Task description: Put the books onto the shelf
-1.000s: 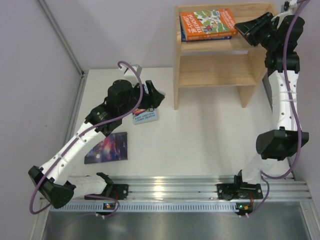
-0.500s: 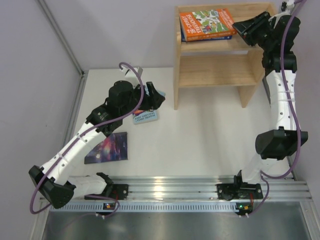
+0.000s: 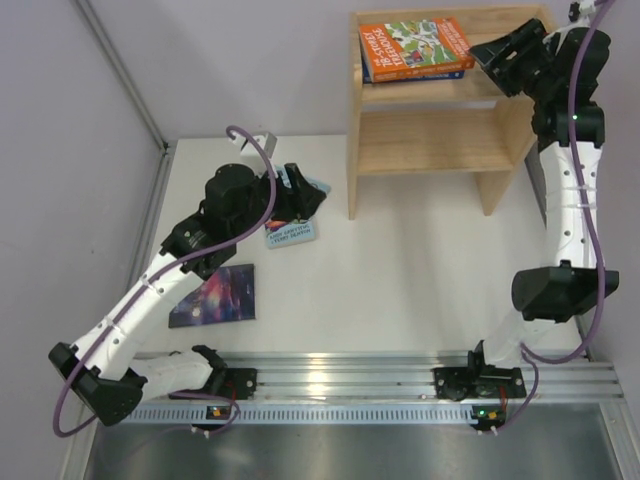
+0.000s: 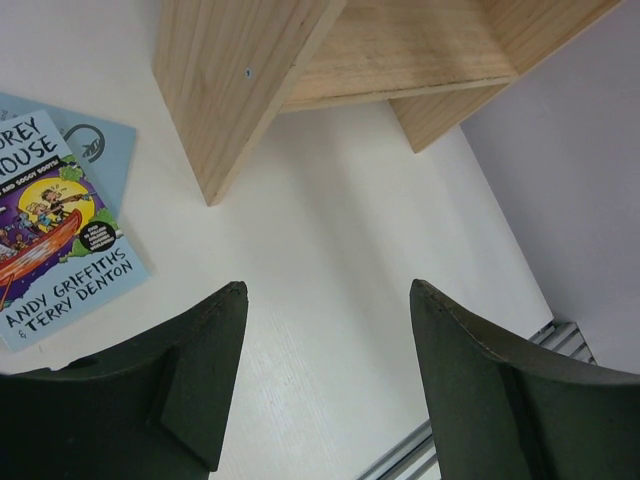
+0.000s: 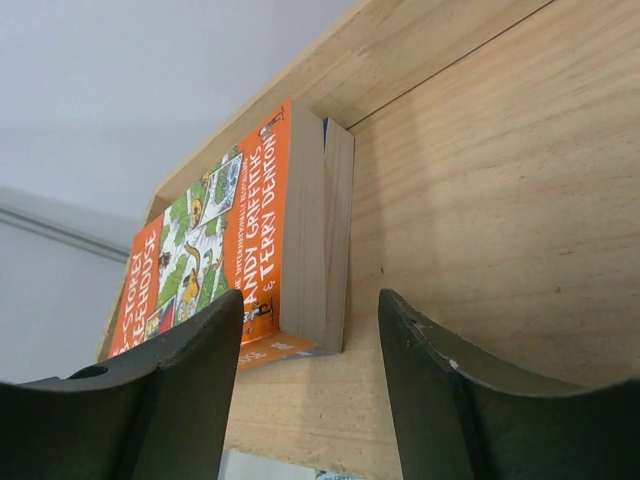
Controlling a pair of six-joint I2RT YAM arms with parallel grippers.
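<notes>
Two shelved: orange book (image 3: 415, 42) on dark blue book (image 3: 418, 74), shelf (image 3: 430, 150) top level; right gripper (image 3: 483, 55) spread, empty, just beside. To go, on table (image 3: 420, 270): light blue book (image 4: 60, 230), pale blue book (image 4: 95, 145) (partly under it), galaxy book (image 3: 215, 296); left gripper (image 4: 328, 290) wide, empty.

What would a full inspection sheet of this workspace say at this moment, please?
Surface: white table, no spills seen.
Job's things: orange book stacked on dark blue book on the shelf top level; on the table, light blue book lies over pale blue book; galaxy book lies apart.
Clutter: nothing seen.
Tools: left tool open above the table; right tool open by the stacked books.
Cables: purple cable along each arm.
Surroundings: pale walls, metal rail at near edge.
</notes>
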